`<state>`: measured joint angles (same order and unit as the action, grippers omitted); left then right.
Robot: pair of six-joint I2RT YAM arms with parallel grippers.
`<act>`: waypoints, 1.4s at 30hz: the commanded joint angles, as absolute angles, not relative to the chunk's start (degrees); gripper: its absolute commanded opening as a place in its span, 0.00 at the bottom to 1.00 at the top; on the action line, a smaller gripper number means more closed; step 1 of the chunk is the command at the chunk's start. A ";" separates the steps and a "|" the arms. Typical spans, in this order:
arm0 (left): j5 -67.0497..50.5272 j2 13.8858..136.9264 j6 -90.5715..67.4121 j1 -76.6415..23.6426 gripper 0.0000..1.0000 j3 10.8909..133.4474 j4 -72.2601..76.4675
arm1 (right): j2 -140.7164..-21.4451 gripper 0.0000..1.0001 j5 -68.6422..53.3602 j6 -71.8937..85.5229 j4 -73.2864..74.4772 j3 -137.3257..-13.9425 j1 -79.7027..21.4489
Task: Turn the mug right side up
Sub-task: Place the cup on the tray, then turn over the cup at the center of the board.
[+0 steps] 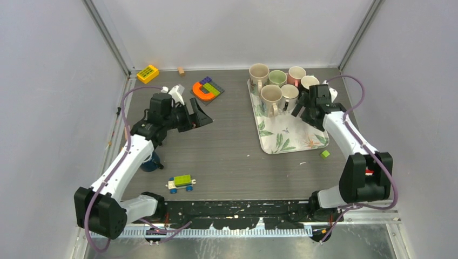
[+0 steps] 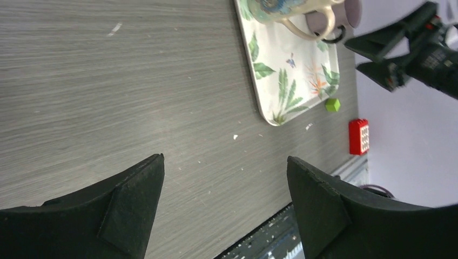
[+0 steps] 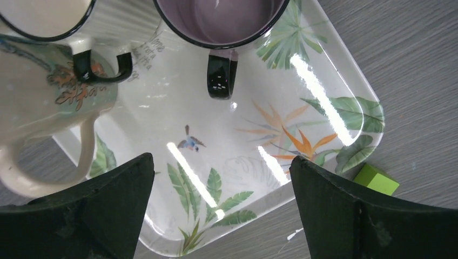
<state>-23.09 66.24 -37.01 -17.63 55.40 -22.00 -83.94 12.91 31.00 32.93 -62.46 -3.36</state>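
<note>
Upright mug on a leaf-print tray, with both robot grippers open and empty.

The mug (image 3: pixel 221 16), purple inside with a black rim and handle, stands mouth up on the far right part of the tray (image 1: pixel 289 141), close among other upright mugs. The right gripper (image 3: pixel 221 161) hangs over the tray just on the near side of the mug, fingers spread wide with nothing between them. The left gripper (image 1: pixel 201 116) is well to the left of the tray, over the grey table (image 1: pixel 232 151), also wide apart and empty. A small green block (image 3: pixel 376 179) lies just off the tray's near right corner.
</note>
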 commanded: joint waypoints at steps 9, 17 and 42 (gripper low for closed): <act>-6.43 64.76 -30.73 -16.35 0.91 61.88 -28.85 | -70.69 1.00 9.44 31.54 32.59 -62.91 -5.04; -0.45 68.46 -28.29 -13.64 0.96 63.88 -27.97 | -70.49 1.00 8.16 32.02 31.37 -66.31 -12.23; 0.46 87.26 -24.94 -1.23 1.00 68.59 -17.28 | -70.47 1.00 2.22 30.12 30.49 -70.12 -18.45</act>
<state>1.67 84.55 -26.89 -2.09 65.04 -22.57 -71.66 3.57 31.31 32.56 -68.27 -18.02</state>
